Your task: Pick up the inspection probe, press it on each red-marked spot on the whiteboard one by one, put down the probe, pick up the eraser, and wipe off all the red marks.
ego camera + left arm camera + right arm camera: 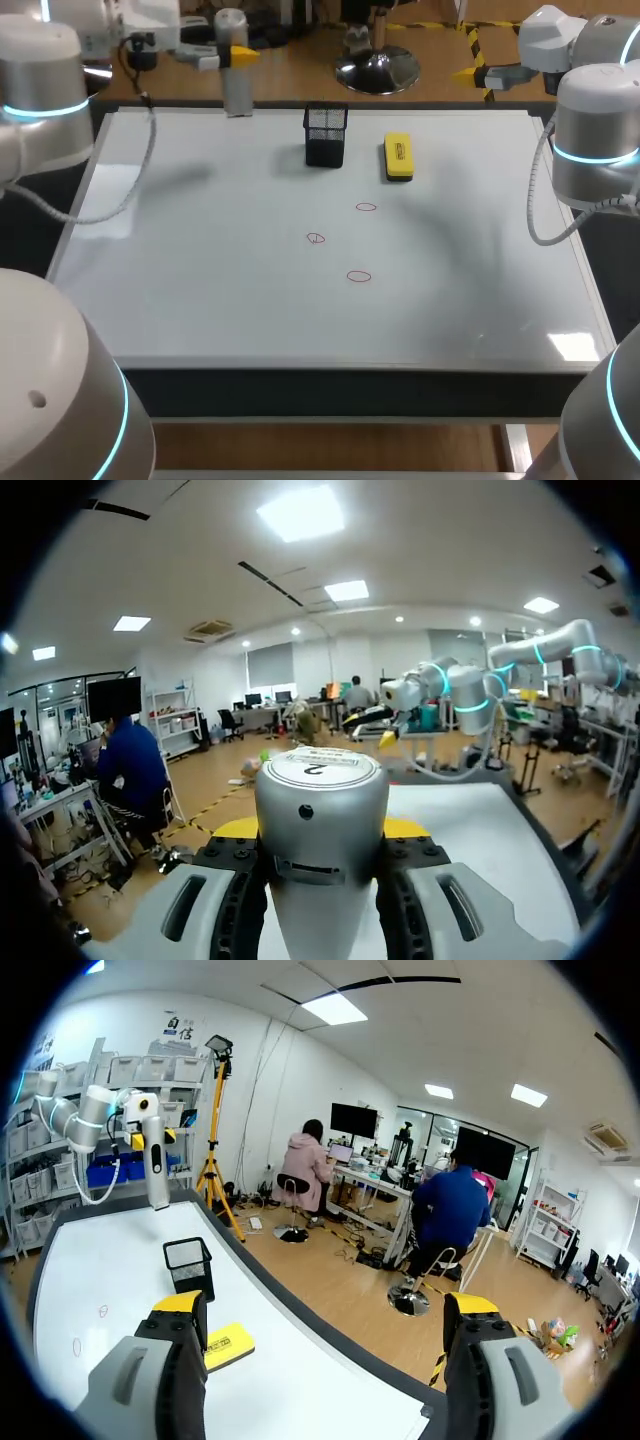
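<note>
The grey cylindrical inspection probe (234, 62) is held upright over the whiteboard's (200, 280) far left edge. My left gripper (240, 55) is shut on it; in the left wrist view the probe (320, 810) sits clamped between the two fingers of that gripper (320, 830). Three small red marks (366, 207) (316, 238) (359, 276) lie near the board's middle. The yellow eraser (398, 157) lies flat at the back. My right gripper (325, 1305) stands open and empty, raised beyond the far right corner (490, 75).
A black mesh holder (326, 134) stands at the back centre, just left of the eraser. The right wrist view shows the holder (189, 1265) and eraser (228, 1346) beside its left finger. The board has a raised metal rim (330, 366).
</note>
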